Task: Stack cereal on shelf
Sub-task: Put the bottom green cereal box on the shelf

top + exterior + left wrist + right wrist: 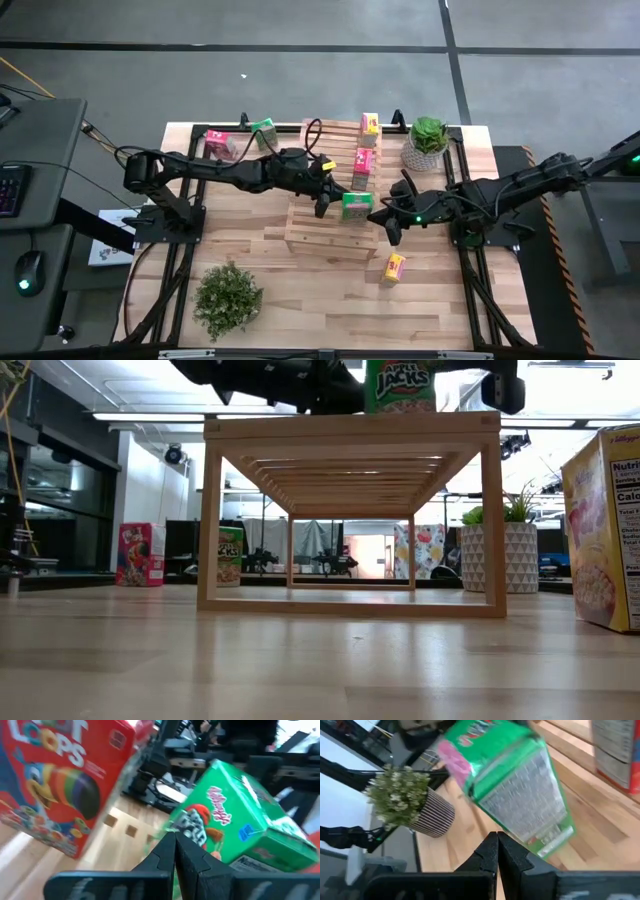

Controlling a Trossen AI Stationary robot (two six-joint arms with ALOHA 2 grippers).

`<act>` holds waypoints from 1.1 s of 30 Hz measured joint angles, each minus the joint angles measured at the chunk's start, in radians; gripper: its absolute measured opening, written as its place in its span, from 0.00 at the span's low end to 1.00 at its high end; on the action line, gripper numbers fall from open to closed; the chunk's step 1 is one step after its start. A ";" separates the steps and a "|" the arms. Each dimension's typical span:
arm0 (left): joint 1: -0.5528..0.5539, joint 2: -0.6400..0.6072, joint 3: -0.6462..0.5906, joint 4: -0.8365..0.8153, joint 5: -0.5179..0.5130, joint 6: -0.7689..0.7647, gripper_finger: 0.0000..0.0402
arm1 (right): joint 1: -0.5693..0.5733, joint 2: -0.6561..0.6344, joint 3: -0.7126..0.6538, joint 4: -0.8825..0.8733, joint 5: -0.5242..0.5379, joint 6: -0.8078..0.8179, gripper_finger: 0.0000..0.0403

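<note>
Fingers on both arms are pressing together with nothing between them. Going left to right in the high view, a pink-red box (219, 144) and a green box (264, 132) are sitting on the table in the upper left of the frame, beside the shelf (322, 240). The left gripper (322, 207) is hovering at the frame's center over the slats, just left of another green box (356, 206) standing on the rack. Above it in the frame, a pink-red box (363, 168) and a yellow box (370, 127) are also resting on the rack. The right gripper (391, 234) is sitting just right of the central green box, possibly touching it, though that is hard to judge. A second yellow box (394, 268) is standing on the table below it, right of center.
</note>
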 joint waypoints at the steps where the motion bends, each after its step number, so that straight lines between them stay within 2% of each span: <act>1: 0.000 -0.002 0.000 0.000 0.015 -0.006 0.00 | -0.002 0.000 0.000 -0.010 0.000 0.000 0.00; 12: -0.017 -0.003 0.000 0.001 0.133 -0.114 0.00 | -0.004 0.000 0.000 -0.025 0.016 -0.009 0.00; 26: -0.047 -0.016 0.000 0.001 0.136 -0.166 0.00 | -0.004 0.000 0.000 -0.025 0.092 -0.010 0.00; 33: -0.015 -0.045 0.000 -0.033 0.133 -0.136 0.00 | -0.004 0.000 0.000 -0.025 0.089 -0.010 0.00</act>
